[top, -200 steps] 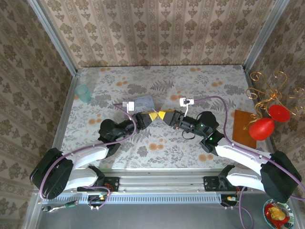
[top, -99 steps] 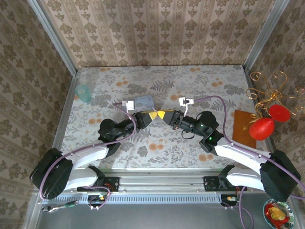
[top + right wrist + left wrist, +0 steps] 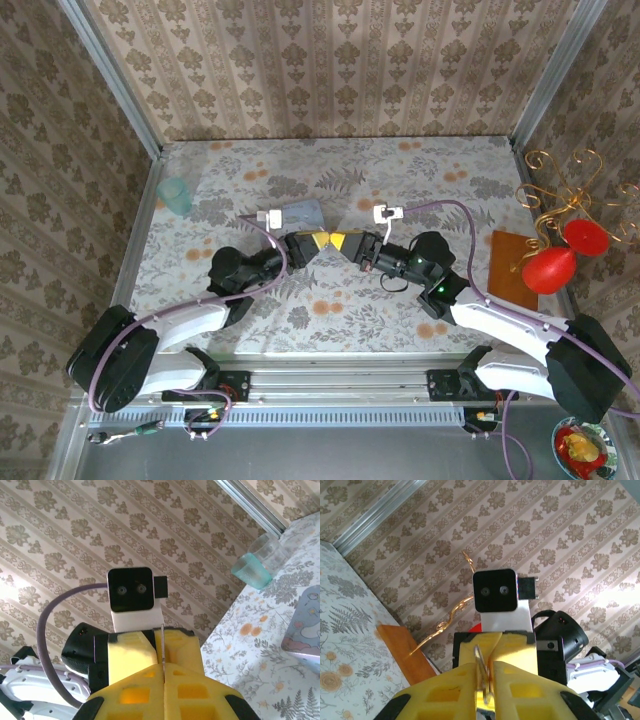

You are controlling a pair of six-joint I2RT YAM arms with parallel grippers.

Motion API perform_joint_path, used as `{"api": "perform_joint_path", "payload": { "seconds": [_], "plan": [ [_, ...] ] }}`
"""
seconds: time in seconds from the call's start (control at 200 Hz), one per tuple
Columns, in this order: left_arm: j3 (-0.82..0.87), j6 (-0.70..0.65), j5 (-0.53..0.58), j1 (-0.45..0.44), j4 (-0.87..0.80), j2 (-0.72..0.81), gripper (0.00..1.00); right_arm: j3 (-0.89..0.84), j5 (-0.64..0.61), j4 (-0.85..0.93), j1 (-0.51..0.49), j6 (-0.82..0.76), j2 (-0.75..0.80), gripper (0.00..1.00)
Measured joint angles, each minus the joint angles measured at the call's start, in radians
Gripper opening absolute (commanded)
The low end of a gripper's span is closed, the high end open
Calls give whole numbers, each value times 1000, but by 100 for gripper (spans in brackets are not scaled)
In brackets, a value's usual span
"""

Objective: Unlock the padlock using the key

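My two grippers meet tip to tip above the middle of the table, the left gripper [image 3: 318, 243] facing the right gripper [image 3: 346, 241]. In the left wrist view my left gripper [image 3: 489, 669] is opening around a thin silvery, slightly curved metal piece [image 3: 480, 662], apparently the padlock's shackle. The black body is hidden between the yellow fingers [image 3: 445, 690]. In the right wrist view my right gripper [image 3: 163, 666] is shut on the key [image 3: 162, 640]. The key shows edge-on as a thin blade pointing at the left gripper's tips.
A pale printed box [image 3: 303, 213] lies just beyond the grippers. A teal cup [image 3: 177, 196] stands at the far left. A wooden board [image 3: 510, 268] and a gold wire stand with red ornaments [image 3: 550, 268] sit at the right edge.
The meeting point of the two grippers has stayed practically in place. Both arms have barely moved.
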State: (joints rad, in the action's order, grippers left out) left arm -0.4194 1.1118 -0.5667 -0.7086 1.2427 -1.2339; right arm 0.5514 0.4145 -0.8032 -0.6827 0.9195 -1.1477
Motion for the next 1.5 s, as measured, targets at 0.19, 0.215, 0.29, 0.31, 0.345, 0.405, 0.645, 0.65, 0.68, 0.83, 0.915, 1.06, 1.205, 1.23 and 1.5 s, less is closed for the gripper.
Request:
{"api": "perform_joint_path", "payload": {
  "seconds": [0.19,0.215,0.29,0.31,0.345,0.405,0.645,0.65,0.68,0.83,0.915,1.06,1.205,1.23,1.5],
  "plan": [
    [0,8,8,18,0,0,21,1,0,47,-14,-9,0,0],
    [0,11,8,20,0,0,21,1,0,49,-15,-11,0,0],
    [0,14,11,25,0,0,18,1,0,52,-16,-15,0,0],
    [0,15,11,26,0,0,18,1,0,52,-16,-16,0,0],
    [0,16,11,29,0,0,16,2,1,52,-16,-20,0,0],
    [0,18,11,30,0,0,14,2,1,52,-17,-23,0,0],
    [0,22,10,29,1,0,5,2,0,56,-19,-26,0,0],
    [0,22,10,29,1,0,5,2,1,56,-19,-26,0,0],
    [0,22,10,29,1,0,4,2,0,59,-19,-26,0,0],
    [0,21,21,22,1,0,0,2,1,52,-19,-24,-3,18],
    [0,21,23,14,0,0,0,2,1,39,-21,-19,-15,24],
    [0,21,27,9,0,0,0,2,3,28,-27,-19,-31,25],
    [0,21,41,9,0,0,0,2,3,22,-32,-19,-32,21],
    [0,21,42,10,0,0,0,2,3,22,-32,-19,-32,21],
    [0,21,44,23,-1,1,0,2,3,24,-32,-23,-32,5]
  ]
}}
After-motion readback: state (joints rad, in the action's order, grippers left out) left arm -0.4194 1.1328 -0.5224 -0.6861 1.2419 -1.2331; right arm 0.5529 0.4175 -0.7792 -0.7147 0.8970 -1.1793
